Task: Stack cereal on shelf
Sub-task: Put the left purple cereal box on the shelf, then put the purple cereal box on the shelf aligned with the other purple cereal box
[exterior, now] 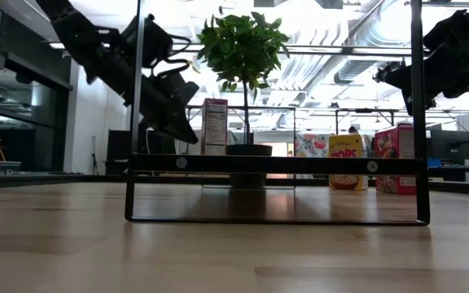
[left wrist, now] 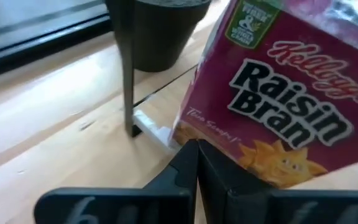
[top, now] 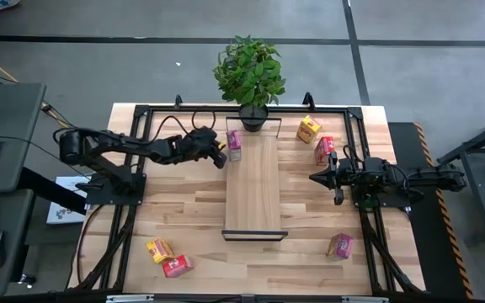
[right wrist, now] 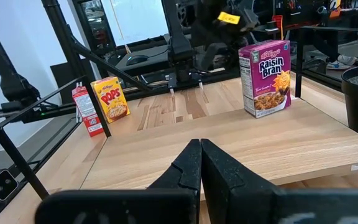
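A pink Raisin Bran box (top: 234, 145) stands upright on its base at the far left corner of the light-wood shelf (top: 253, 194). It also shows in the low view (exterior: 214, 126) and the right wrist view (right wrist: 266, 78). My left gripper (top: 221, 158) is shut, just left of the box and above the shelf's left edge; the box takes up the right part of the left wrist view (left wrist: 284, 106). My right gripper (top: 317, 178) is shut and empty, held above the table to the right of the shelf. My left gripper has its shut fingertips (left wrist: 194, 155) right in front of the box's lower printed face (left wrist: 272, 162). The fingers slant down from the table's left side. I cannot tell whether they touch the box.
A potted plant (top: 251, 76) stands at the shelf's far end. A yellow box (top: 309, 128) and a red box (top: 324, 149) stand at the far right, and a pink box (top: 340, 245) at the near right. A yellow box (top: 160, 249) and a red box (top: 178, 266) stand at the near left.
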